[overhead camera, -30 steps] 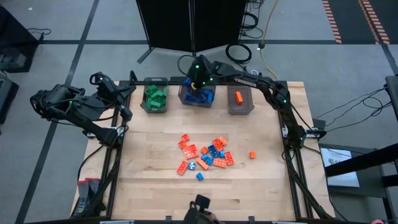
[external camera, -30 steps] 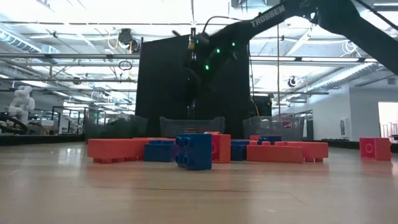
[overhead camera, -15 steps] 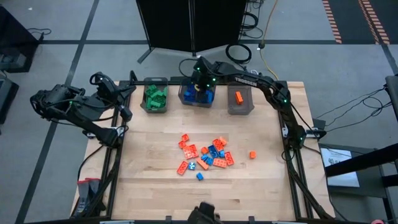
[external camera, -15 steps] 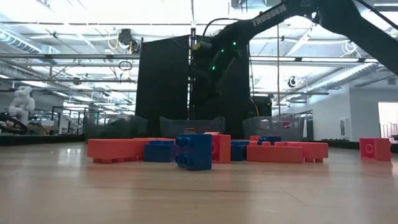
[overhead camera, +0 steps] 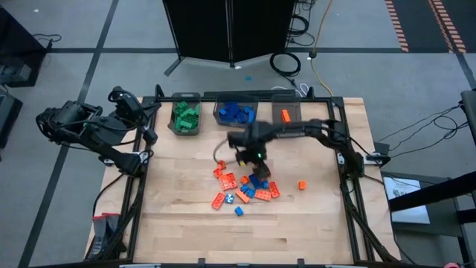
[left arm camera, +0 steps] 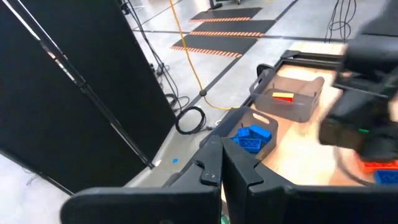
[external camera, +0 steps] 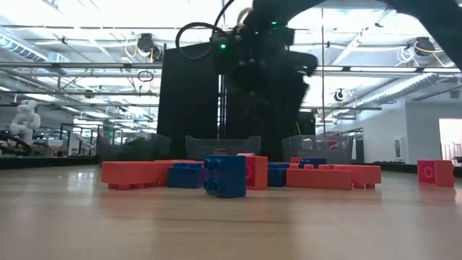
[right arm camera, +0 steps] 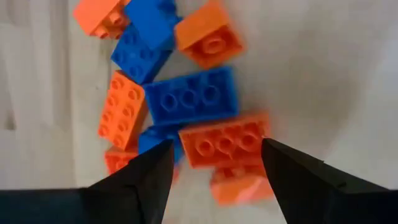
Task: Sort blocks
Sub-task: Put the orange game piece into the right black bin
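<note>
A: Which step? The right gripper (right arm camera: 214, 165) hangs over the small studded plastic blocks, orange-red and blue (overhead camera: 245, 184), heaped mid-surface; jaws apart, empty. It looks set for another pick.

B: Next: lower, close on the orange-red brick (right arm camera: 225, 145) between the fingers.

A: Overhead shows the bins at twelve o'clock. Left gripper (left arm camera: 221, 169), at nine o'clock, waits, jaws together.

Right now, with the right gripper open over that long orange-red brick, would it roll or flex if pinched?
The orange-red brick looks rigid and flat-sided, so it should probably neither flex nor roll. Touching neighbours like the blue brick may shift.
</note>
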### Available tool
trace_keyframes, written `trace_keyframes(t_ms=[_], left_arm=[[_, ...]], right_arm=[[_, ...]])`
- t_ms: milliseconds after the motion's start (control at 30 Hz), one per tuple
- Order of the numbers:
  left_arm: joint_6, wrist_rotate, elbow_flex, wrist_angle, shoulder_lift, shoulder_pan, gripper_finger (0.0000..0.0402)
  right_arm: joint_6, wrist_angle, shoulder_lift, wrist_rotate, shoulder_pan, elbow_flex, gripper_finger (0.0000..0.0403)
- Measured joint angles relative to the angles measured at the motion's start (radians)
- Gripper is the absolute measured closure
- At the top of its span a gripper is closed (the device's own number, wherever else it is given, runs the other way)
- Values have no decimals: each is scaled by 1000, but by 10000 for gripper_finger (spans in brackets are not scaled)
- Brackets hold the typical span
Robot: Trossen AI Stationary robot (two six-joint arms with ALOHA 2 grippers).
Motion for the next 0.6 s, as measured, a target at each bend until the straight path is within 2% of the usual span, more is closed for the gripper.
trace_keyframes(t_ms=[167,333,433,600], left_arm=[[1,0,0,-7,-1,0,402],[4,-4,0,-10,-6,0,402],[3,-7,0,-10,-8,0,402],[0,-7,0,-10,-8,0,402]], right_arm=[[64,166,-116,83,39,-217,173],[180,322,-246,235,34,-389,174],[323,376,-295,228,10,-469,174],[528,480,-330,112,32,-562,174]])
